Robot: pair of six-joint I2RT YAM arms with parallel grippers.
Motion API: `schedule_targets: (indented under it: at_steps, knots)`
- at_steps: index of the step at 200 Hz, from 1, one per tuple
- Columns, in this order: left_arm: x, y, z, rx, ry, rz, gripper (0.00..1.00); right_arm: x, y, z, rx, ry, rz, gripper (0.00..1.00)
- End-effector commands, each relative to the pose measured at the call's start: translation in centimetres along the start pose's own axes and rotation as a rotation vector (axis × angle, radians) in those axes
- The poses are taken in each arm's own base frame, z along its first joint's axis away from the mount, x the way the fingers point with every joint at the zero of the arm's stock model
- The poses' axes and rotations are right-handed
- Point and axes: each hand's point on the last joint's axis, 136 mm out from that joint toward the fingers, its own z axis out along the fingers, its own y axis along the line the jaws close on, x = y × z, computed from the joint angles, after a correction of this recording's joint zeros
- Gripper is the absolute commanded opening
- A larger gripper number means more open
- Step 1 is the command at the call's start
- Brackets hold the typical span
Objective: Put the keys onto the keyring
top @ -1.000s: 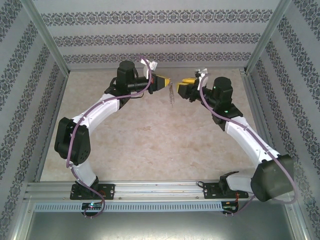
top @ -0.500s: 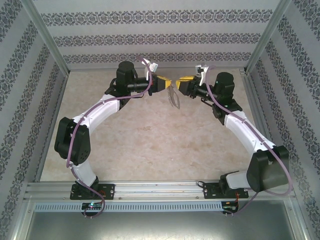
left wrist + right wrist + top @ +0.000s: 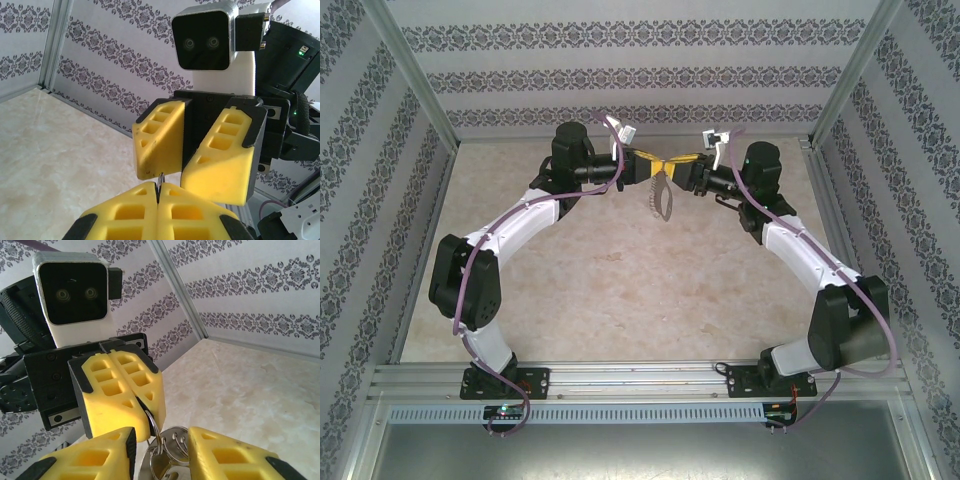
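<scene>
- Just below the left gripper [image 3: 653, 165], the keyring [image 3: 662, 196] hangs free in the air, a dark loop with a fringe of pale bits, well above the table [image 3: 620, 280].
- At the left gripper's tip, its yellow fingers are pressed flat together, and a thin edge of the ring's metal is pinched in the seam between them.
- Facing the left gripper head-on, the right gripper [image 3: 678, 166] has its jaws apart. In the right wrist view its two fingers [image 3: 95, 457] stand either side of the silver rings [image 3: 167, 450] that dangle from the left gripper's tip, without clamping them.
- Under those rings a few flat metal pieces are cut off by the frame edge. Whether the yellow-headed key is among them cannot be told.
- Compared with a second ago, the right gripper has swung in from just beside the left gripper to meet it tip to tip, its elbow drawn nearer. The left gripper has stayed put, and the ring now hangs slightly bowed, not straight.
</scene>
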Motion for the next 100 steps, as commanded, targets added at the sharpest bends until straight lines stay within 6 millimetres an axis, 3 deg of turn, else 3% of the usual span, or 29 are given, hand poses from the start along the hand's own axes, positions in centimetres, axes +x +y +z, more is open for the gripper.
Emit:
schedule_targets:
  at_steps: [1,36,71,100]
  knots:
    - [-1.50,-1.75,-0.02,0.049,-0.036,0.060,0.00,-1.73,1.43,0.53,-0.058,-0.027,-0.050,0.32]
    - [-1.53,-1.82,0.00,0.053,-0.037,0.056,0.00,-1.83,1.24,0.91,-0.069,-0.027,-0.041,0.21]
    - [-1.49,-1.87,0.11,0.064,-0.031,0.047,0.00,-2.19,1.09,1.06,-0.070,-0.033,-0.040,0.00]
    - [-1.65,-1.98,0.12,0.069,-0.027,0.044,0.00,-2.56,0.96,1.04,-0.078,-0.030,-0.041,0.00]
